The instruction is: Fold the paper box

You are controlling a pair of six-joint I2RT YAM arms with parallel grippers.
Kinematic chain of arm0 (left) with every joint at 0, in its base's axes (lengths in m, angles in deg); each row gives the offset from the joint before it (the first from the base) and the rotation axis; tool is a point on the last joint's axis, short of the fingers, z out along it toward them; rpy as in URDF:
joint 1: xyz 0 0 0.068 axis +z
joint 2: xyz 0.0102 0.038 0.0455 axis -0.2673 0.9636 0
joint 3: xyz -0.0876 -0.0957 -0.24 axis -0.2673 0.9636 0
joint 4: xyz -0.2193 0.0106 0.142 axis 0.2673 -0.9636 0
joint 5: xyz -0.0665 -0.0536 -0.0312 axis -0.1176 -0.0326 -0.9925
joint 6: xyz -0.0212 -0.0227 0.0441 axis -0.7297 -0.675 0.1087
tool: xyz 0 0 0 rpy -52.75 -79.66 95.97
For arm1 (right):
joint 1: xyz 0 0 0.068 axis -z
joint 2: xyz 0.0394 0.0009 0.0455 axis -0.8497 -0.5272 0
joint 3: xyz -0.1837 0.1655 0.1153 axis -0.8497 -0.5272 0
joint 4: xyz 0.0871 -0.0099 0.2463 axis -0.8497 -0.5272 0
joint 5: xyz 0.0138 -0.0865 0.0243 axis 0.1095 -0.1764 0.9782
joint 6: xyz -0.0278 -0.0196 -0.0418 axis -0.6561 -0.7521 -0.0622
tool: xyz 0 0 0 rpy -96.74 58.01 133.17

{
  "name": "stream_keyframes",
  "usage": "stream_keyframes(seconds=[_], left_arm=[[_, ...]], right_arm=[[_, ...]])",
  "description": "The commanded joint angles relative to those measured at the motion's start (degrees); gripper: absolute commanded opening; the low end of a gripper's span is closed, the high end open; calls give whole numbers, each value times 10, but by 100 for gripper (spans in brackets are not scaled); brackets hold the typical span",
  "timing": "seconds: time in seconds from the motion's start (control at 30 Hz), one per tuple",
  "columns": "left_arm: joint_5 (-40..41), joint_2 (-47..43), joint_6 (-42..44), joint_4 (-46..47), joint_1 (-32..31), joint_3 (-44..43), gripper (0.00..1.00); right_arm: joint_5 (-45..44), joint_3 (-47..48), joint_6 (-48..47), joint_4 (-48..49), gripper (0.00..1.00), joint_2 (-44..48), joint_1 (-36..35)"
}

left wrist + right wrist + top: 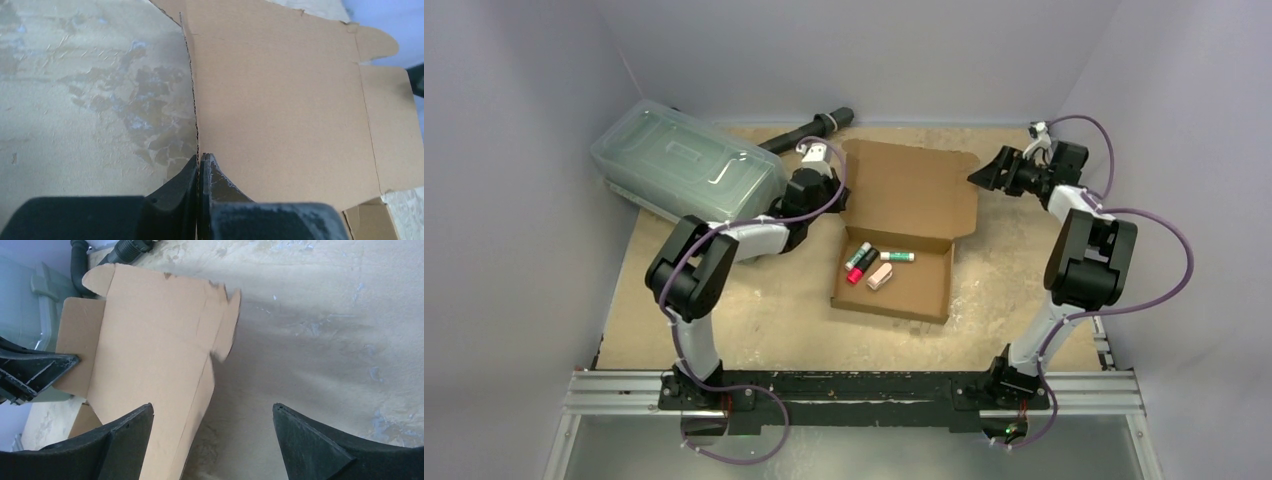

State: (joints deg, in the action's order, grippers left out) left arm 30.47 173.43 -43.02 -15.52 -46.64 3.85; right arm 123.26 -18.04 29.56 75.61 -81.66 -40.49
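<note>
the paper box [904, 215] lies open at the centre of the worn table [754, 300], its shallow tray toward 6 o'clock and its broad lid panel spread back toward 12 o'clock. inside the tray, near its far left corner, sit a few small items [874, 265], among them green-capped cylinders and a pale pinkish piece. the lid's side flaps and rounded tabs are unfolded, and its front flap runs along the far edge.

the left gripper [201, 160] has its jaws pressed together on the lid's 9 o'clock edge, the corrugated rim running straight into the seam between its two fingers [220, 180]. the right gripper [212, 407] hangs just off the lid's 3 o'clock edge, its jaws spread wide and holding nothing; from its wrist view the lid's side flap lies beside one finger [125, 435], whether touching it cannot be told, with bare tabletop between the tips.

a clear greenish plastic container [686, 165] with a latched lid stands at 10 o'clock from the box, just behind the left arm. a black tube [809, 130] lies slantwise at 11 o'clock, between the container and the lid's far corner. pale walls close the table in on three sides.
</note>
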Motion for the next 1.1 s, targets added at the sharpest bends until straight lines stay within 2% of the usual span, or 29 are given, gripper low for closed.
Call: stream_keyframes(seconds=[0.0,0.23,0.3,0.47,0.63,0.8,0.97,1.07], left_arm=[[-65,-45,86,196,0,63,0],[-85,-69,149,301,-11,126,0],[-92,-72,162,340,-13,145,0],[-112,-74,188,402,-17,172,0],[-116,-80,207,444,-22,195,0],[-116,-86,217,457,-27,205,0],[-120,-93,225,480,-29,218,0],[-123,-93,227,493,-30,223,0]], right_arm=[[38,41,-32,-31,92,17,-2],[95,97,-98,-81,95,51,2],[103,142,-169,-167,98,55,2],[86,360,-377,-455,99,-11,-28],[57,504,-482,-638,99,-78,-73],[18,519,-503,-677,98,-87,-122],[-2,531,-493,-683,92,-96,-137],[-8,554,-507,-712,84,-112,-145]])
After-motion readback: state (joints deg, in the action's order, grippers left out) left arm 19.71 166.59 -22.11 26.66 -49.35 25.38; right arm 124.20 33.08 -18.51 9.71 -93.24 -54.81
